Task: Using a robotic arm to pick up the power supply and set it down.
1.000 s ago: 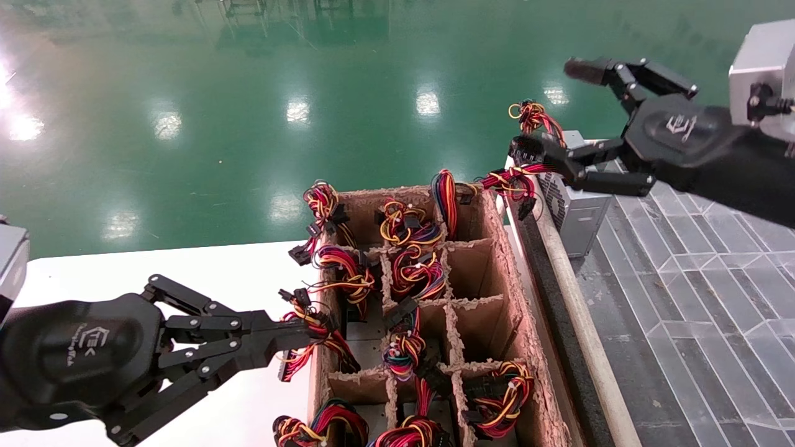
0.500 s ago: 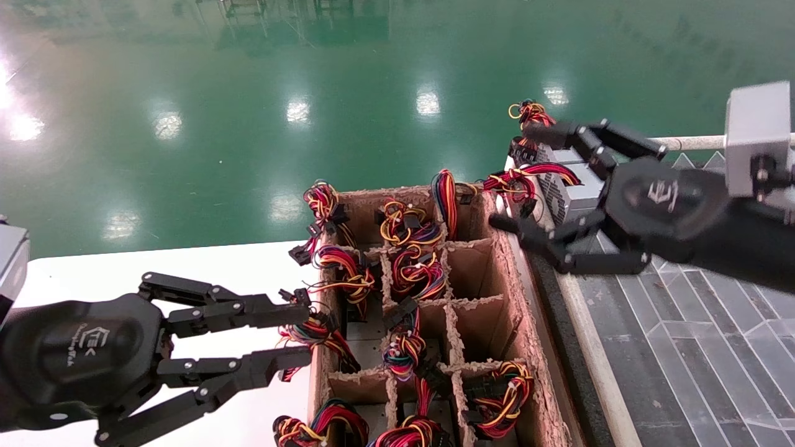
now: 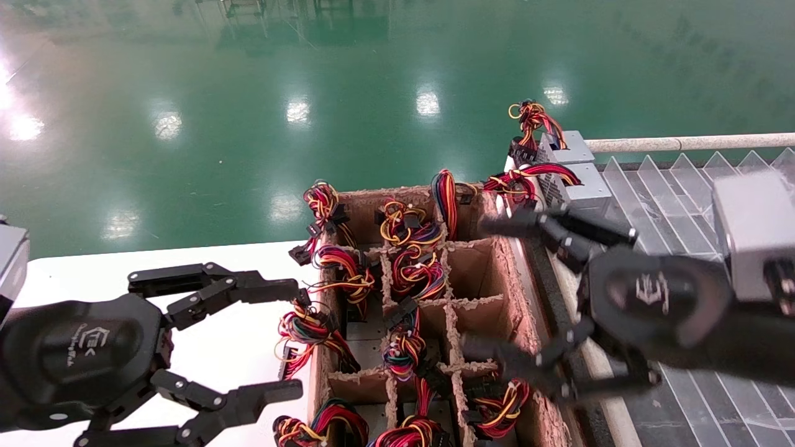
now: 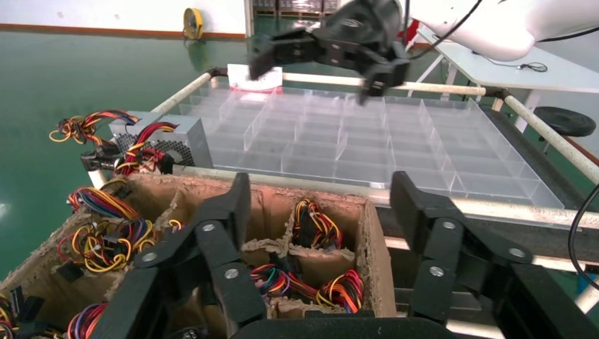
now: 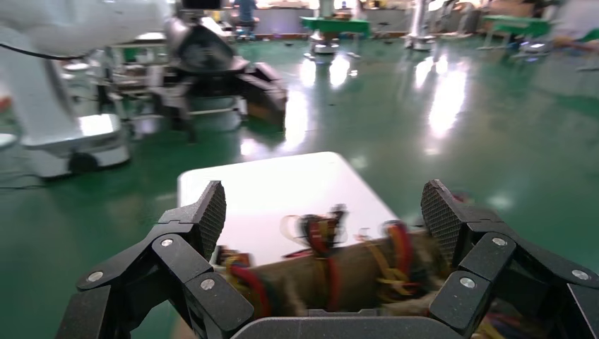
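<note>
The power supply (image 3: 581, 188) is a silver-grey box with a vented face and a red, yellow and black wire bundle. It stands at the far end of the clear tray (image 3: 683, 192) and also shows in the left wrist view (image 4: 169, 138). My right gripper (image 3: 490, 288) hangs open and empty over the right column of the cardboard box (image 3: 372, 202), nearer to me than the power supply. My left gripper (image 3: 290, 340) is half open at the box's left side, and a wire bundle (image 3: 307, 329) lies between its fingers without touching them. Both wrist views show open jaws: left (image 4: 323, 194), right (image 5: 325, 212).
A like grey box (image 3: 568, 144) with an upright yellow-orange looped bundle stands just behind the power supply. The cardboard box holds several units with coloured wire bundles in its compartments. It sits on a white table (image 3: 186, 279). A metal rail (image 3: 683, 143) borders the tray's far side.
My right gripper has come back from above the two grey boxes to over the cardboard box, still open. My left gripper has gone from nearly shut at the wire bundle to half open.
</note>
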You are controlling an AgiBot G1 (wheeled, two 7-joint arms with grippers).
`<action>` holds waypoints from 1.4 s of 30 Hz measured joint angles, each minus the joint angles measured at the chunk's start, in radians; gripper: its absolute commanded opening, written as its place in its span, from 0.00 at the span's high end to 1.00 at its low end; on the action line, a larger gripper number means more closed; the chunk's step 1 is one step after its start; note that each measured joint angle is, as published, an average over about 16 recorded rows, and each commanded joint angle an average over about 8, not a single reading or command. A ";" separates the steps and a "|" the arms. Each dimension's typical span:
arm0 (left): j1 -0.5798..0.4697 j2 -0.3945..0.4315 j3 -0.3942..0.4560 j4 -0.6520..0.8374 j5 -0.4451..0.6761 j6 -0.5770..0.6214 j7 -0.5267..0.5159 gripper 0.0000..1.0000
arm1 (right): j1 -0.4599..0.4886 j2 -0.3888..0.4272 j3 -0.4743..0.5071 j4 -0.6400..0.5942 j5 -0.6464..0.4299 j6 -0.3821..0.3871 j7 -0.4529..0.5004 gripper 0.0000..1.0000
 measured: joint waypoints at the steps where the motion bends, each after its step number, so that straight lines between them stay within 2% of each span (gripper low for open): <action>1: 0.000 0.000 0.000 0.000 0.000 0.000 0.000 0.00 | -0.008 0.003 -0.001 0.012 0.005 -0.004 0.009 0.00; 13: 0.000 0.000 0.000 0.000 0.000 0.000 0.000 0.00 | -0.065 0.028 -0.006 0.097 0.046 -0.031 0.067 0.00; 42: 0.000 0.000 0.000 0.000 0.000 0.000 0.000 0.00 | -0.055 0.024 -0.007 0.081 0.037 -0.026 0.059 0.00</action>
